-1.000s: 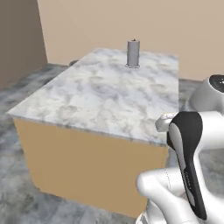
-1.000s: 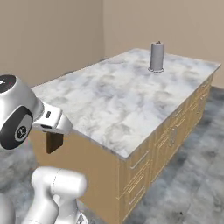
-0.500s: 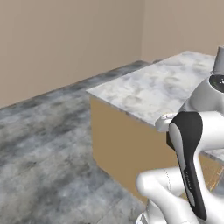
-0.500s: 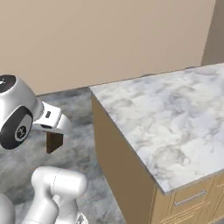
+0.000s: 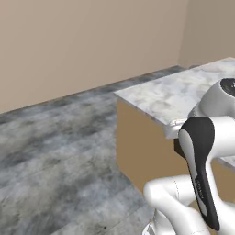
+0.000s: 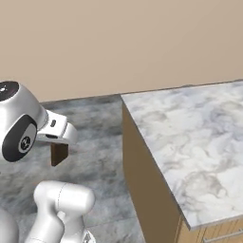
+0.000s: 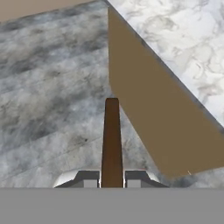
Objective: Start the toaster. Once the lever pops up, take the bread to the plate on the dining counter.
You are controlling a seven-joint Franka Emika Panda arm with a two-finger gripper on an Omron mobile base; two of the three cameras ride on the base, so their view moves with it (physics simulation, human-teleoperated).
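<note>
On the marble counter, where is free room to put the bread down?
The dining counter shows bare marble from its near corner back toward the beige wall, with nothing standing on that stretch. The gripper, shut on the bread, hangs over the grey floor beside the counter's wood side.

The gripper [image 7: 112, 178] is closed on the bread [image 7: 112, 140], a thin dark brown slice seen edge-on that stands up between the two fingers [image 7: 89, 178] and ends in a rounded tip. Below it lies a grey mottled floor [image 7: 48, 87]. To the right rises the plain wood side of the dining counter [image 7: 157, 109], with its white-and-grey marble top filling the upper right corner. A strip of beige wall [image 7: 39, 8] runs along the upper left edge.
</note>
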